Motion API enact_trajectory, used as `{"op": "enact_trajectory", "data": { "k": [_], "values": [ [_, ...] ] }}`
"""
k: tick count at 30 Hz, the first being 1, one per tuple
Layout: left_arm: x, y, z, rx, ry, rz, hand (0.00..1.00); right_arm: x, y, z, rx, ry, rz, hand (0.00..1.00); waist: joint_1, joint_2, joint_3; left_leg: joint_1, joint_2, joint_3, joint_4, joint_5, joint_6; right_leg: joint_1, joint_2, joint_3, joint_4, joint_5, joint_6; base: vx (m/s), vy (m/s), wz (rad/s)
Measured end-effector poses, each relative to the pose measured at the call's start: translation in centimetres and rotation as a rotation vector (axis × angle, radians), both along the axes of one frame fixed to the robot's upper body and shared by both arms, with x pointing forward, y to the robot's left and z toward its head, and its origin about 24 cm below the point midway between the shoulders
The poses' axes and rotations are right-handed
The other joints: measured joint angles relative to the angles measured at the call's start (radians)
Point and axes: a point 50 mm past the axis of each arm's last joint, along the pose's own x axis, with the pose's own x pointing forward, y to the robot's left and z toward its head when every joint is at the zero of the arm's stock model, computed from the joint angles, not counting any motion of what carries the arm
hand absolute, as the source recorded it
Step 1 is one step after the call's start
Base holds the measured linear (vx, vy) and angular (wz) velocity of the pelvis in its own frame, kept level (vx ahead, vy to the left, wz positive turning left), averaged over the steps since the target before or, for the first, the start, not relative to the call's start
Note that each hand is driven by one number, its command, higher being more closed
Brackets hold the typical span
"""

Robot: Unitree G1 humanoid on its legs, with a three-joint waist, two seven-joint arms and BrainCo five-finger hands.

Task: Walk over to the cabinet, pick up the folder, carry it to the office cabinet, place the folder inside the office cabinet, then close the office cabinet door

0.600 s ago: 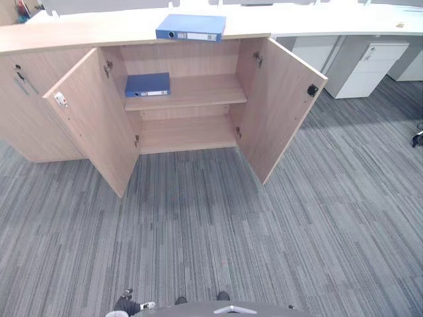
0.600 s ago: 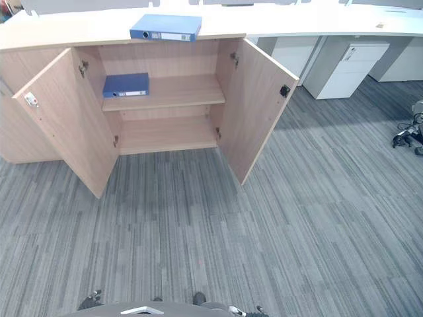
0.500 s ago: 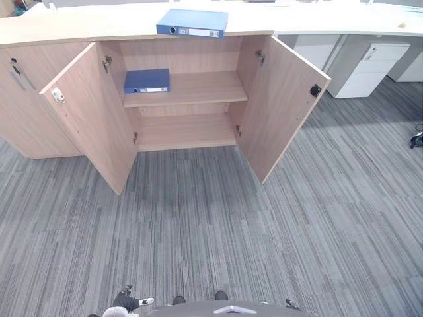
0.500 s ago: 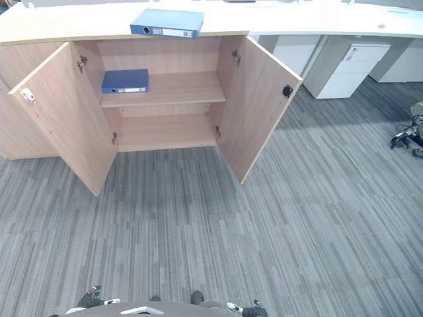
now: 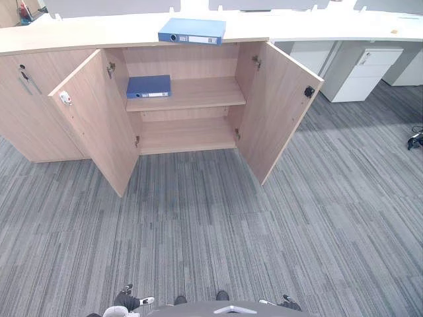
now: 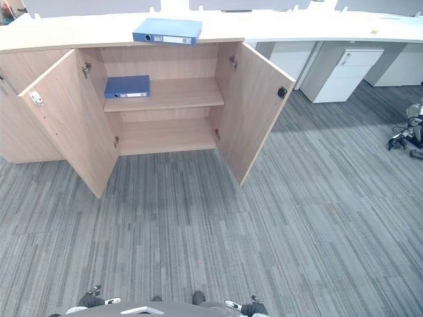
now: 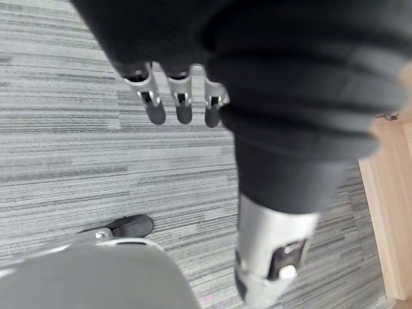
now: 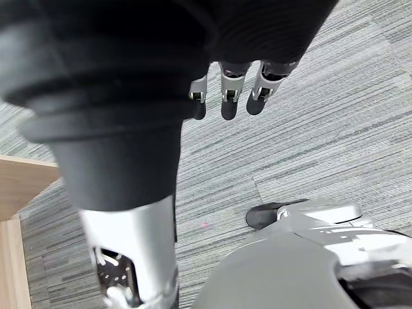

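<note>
While it stands well back from the open cabinet (image 5: 198,93), nothing looks done yet: the folder (image 5: 192,30) lies on the cabinet's top, and the left hand (image 7: 181,106) and right hand (image 8: 227,103) hang empty, fingers straight.

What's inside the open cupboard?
One blue folder lies flat on the upper shelf, at its left end. The closed door to the left hides what is behind it.

You see the cabinet (image 5: 99,125) in pale wood-grain board, matt and smooth. The top folder (image 5: 192,30) and the shelf folder (image 5: 149,86) have smooth blue covers with a slight sheen. The carpet (image 5: 211,224) is grey striped pile, rough and matt.
</note>
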Motion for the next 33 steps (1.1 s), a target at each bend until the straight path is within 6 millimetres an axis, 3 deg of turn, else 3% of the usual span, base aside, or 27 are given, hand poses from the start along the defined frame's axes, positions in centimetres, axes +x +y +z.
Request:
{"op": "enact_trajectory", "data": {
  "k": [12, 17, 19, 20, 22, 24, 25, 26, 28, 30, 32, 33],
  "values": [
    [0.4, 0.1, 0.1, 0.017, -0.010, 0.002, 0.00, 0.9, 0.0, 0.1, 0.000, -0.007, 0.013, 0.00, 0.013, 0.000, 0.002, -0.021, 0.000, 0.084, 0.002, -0.043, 0.003, -0.045, 0.001, 0.070, -0.003, 0.010, 0.013, 0.03, 0.013, -0.22],
    [0.9, 0.3, 0.2, 0.019, -0.025, 0.011, 0.00, 2.2, 0.1, 0.3, -0.011, -0.026, 0.050, 0.00, 0.021, -0.005, 0.006, -0.040, -0.003, 0.126, 0.032, -0.086, 0.018, -0.102, 0.002, 0.113, 0.051, -0.026, 0.026, 0.13, 0.033, -0.26],
    [1.3, 0.3, 0.3, 0.019, -0.036, 0.015, 0.00, 2.7, 0.1, 0.5, -0.011, -0.041, 0.047, 0.00, 0.023, -0.003, 0.014, -0.064, 0.000, 0.133, 0.113, -0.141, 0.022, -0.139, -0.001, 0.118, 0.156, -0.088, 0.036, 0.19, 0.052, -0.10],
    [1.5, 0.2, 0.4, 0.017, -0.044, 0.014, 0.00, 2.8, 0.0, 0.5, -0.014, -0.048, 0.044, 0.00, 0.023, 0.002, 0.020, -0.063, 0.000, 0.133, 0.149, -0.168, 0.025, -0.175, -0.003, 0.115, 0.271, -0.137, 0.048, 0.14, 0.051, 0.06],
    [2.4, 0.1, 0.6, 0.014, -0.073, 0.010, 0.00, 3.5, -0.3, 0.9, -0.023, -0.079, 0.047, 0.00, 0.020, 0.011, 0.053, -0.041, -0.001, 0.129, 0.178, -0.189, 0.030, -0.266, -0.001, 0.109, 0.540, -0.176, 0.067, 0.11, 0.075, 0.17],
    [2.9, 0.0, 0.7, 0.013, -0.091, 0.008, 0.00, 3.8, -0.2, 1.0, -0.024, -0.096, 0.044, 0.00, 0.011, 0.022, 0.069, -0.012, -0.006, 0.103, 0.181, -0.202, 0.051, -0.350, -0.008, 0.089, 0.735, -0.188, 0.057, 0.14, 0.075, 0.36],
    [3.2, 0.1, 0.8, 0.014, -0.099, 0.017, 0.00, 4.1, -0.3, 1.1, -0.024, -0.107, 0.038, 0.00, 0.007, 0.011, 0.081, 0.014, -0.013, 0.085, 0.178, -0.216, 0.065, -0.384, -0.027, 0.056, 0.826, -0.236, 0.050, 0.23, 0.061, 0.53],
    [3.5, 0.2, 0.9, 0.010, -0.111, 0.049, 0.00, 4.1, -0.1, 1.1, -0.018, -0.112, 0.032, 0.00, 0.007, 0.006, 0.086, 0.042, -0.011, 0.064, 0.170, -0.228, 0.061, -0.409, -0.032, 0.025, 0.848, -0.288, 0.050, 0.22, 0.037, 0.42],
    [3.8, 0.0, 1.0, -0.001, -0.124, 0.081, 0.00, 4.3, -0.1, 1.3, -0.021, -0.124, 0.029, 0.00, 0.002, 0.008, 0.089, 0.062, -0.003, 0.044, 0.160, -0.239, 0.058, -0.436, -0.027, -0.005, 0.802, -0.311, 0.046, 0.19, -0.039, 0.32],
    [3.9, -0.4, 0.9, -0.015, -0.126, 0.096, 0.00, 4.9, -0.5, 1.5, -0.032, -0.140, 0.034, 0.00, -0.011, 0.021, 0.097, 0.085, 0.016, 0.029, 0.131, -0.245, 0.047, -0.458, -0.004, -0.034, 0.645, -0.280, 0.024, 0.23, -0.074, 0.30],
    [3.8, -0.8, 0.8, -0.025, -0.122, 0.093, 0.00, 4.9, -0.4, 1.5, -0.027, -0.141, 0.025, 0.00, -0.030, 0.024, 0.100, 0.106, 0.023, -0.006, 0.109, -0.265, 0.009, -0.456, 0.010, -0.028, 0.427, -0.150, -0.005, 0.31, -0.113, 0.47],
    [3.7, -1.0, 0.7, -0.031, -0.121, 0.096, 0.00, 4.7, -0.5, 1.4, -0.026, -0.136, 0.016, 0.00, -0.036, 0.024, 0.101, 0.121, 0.023, -0.013, 0.105, -0.272, -0.004, -0.450, 0.007, -0.029, 0.411, -0.114, -0.009, 0.43, -0.174, 0.56]
  ]
}}
